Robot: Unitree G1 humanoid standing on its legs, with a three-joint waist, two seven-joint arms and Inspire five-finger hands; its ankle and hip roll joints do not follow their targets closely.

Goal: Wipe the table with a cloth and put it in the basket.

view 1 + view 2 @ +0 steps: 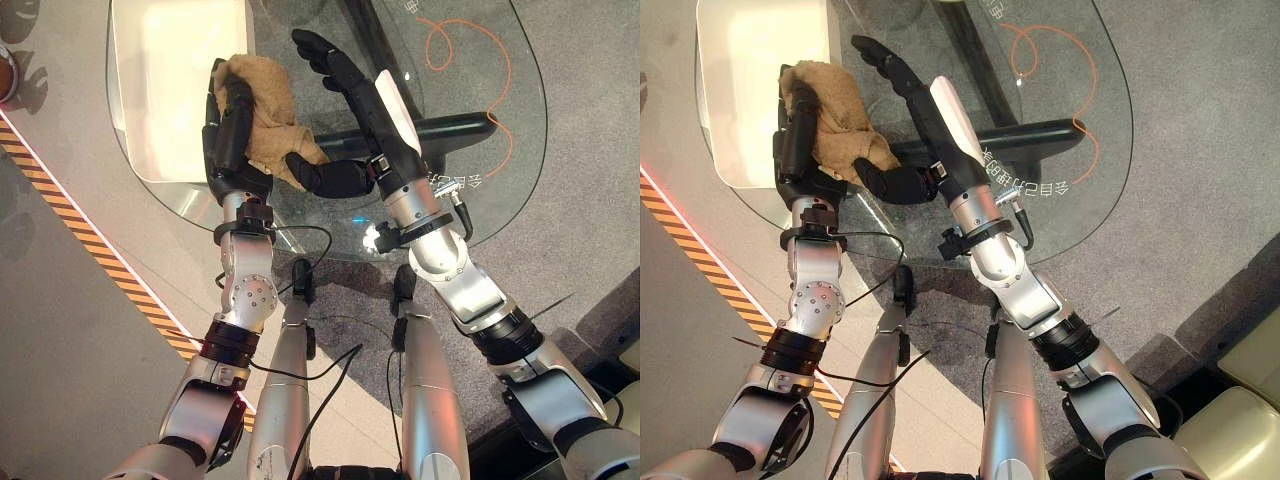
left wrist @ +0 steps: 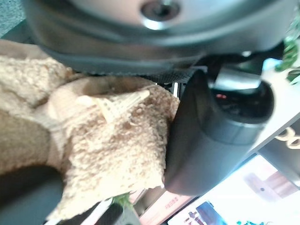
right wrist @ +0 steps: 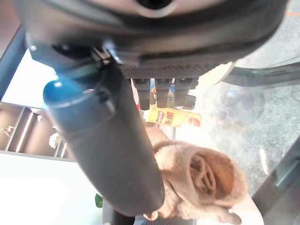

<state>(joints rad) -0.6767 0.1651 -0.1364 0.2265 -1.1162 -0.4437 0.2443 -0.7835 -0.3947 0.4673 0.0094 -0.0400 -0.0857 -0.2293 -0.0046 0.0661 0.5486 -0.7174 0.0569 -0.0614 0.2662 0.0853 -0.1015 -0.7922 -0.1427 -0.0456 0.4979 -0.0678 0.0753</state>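
A tan fluffy cloth (image 1: pixel 265 100) is bunched up just above the round glass table (image 1: pixel 490 180), near its left side. My left hand (image 1: pixel 228 135) has its fingers curled round the cloth's left edge; its wrist view shows the cloth (image 2: pixel 117 140) pressed against the palm. My right hand (image 1: pixel 365 95) lies beside the cloth on the right, fingers straight and spread over the glass. Its thumb (image 1: pixel 320 177) rests against the cloth's lower corner. From the right wrist, the cloth (image 3: pixel 201 178) shows as a crumpled ball past the thumb.
A white rectangular container (image 1: pixel 170 80) sits at the table's far left, right behind the cloth. A dark table base bar (image 1: pixel 460 130) shows through the glass, and an orange looped line is printed on the glass. Striped floor tape (image 1: pixel 90 250) runs along the left.
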